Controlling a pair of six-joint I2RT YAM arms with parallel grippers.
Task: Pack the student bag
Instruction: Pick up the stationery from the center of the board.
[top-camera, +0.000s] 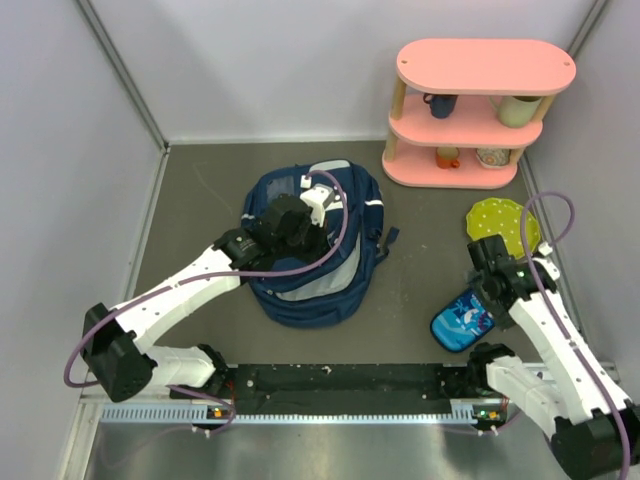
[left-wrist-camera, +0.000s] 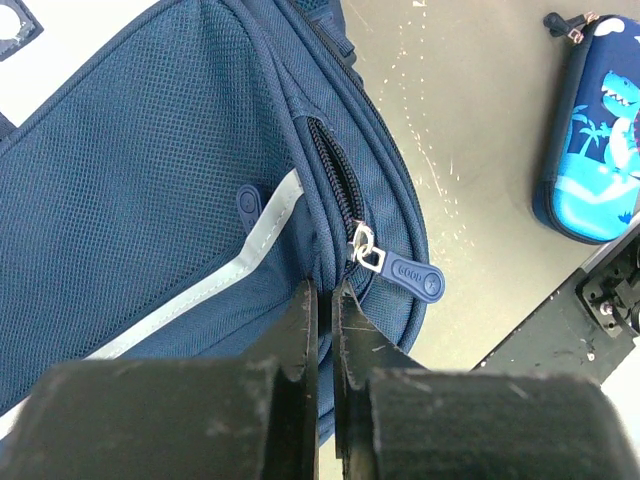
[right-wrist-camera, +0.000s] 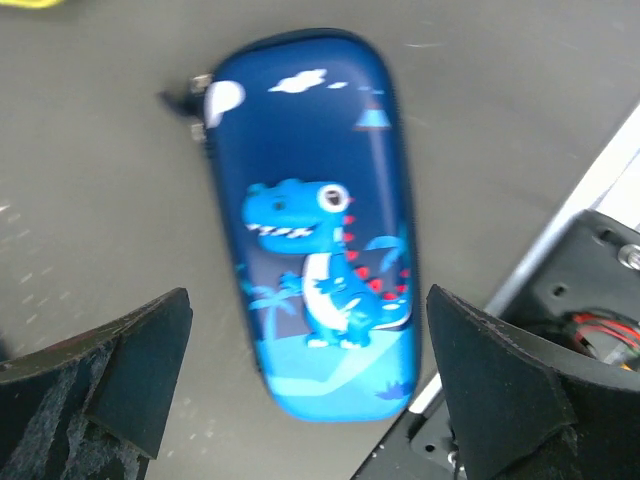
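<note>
Found right gripper (right-wrist-camera: 312, 360) gaping wide, both fingers (right-wrist-camera: 120, 370) well apart and clasping nothing. Saw it poised above the pencil case (right-wrist-camera: 312, 230), one finger at 9 and one at 3 o'clock of the case in the right wrist view, neither touching it. Noted a cartoon dinosaur on the blue lid, and zip pulls (right-wrist-camera: 200, 95) at the case's 11 o'clock corner. Placed that case flat on the table (top-camera: 200, 200), at about 4 o'clock from the middle of the top view, near the black rail (top-camera: 340, 380) along the near edge.

Found left gripper (left-wrist-camera: 322, 300) closed, with only a thin slit between its two fingers; could not tell whether any fabric was pinched there. Saw its tips against the student bag (left-wrist-camera: 150, 200), just at 7 o'clock of the zip pull tab (left-wrist-camera: 408, 272). Noted the zip track (left-wrist-camera: 338, 180) running toward 12 o'clock from the slider, and a grey reflective stripe (left-wrist-camera: 235, 265) at 9 o'clock of it.

Placed the student bag flat on the table near the middle of the top view, a little toward 11 o'clock, with the left arm (top-camera: 190, 290) reaching over it from 7 o'clock. Noted a pink shelf (top-camera: 485, 65) holding mugs (top-camera: 440, 103) at 1 o'clock, and a yellow-green dotted disc (top-camera: 495, 218) at 3 o'clock, just beyond the right gripper and well apart from the bag.
</note>
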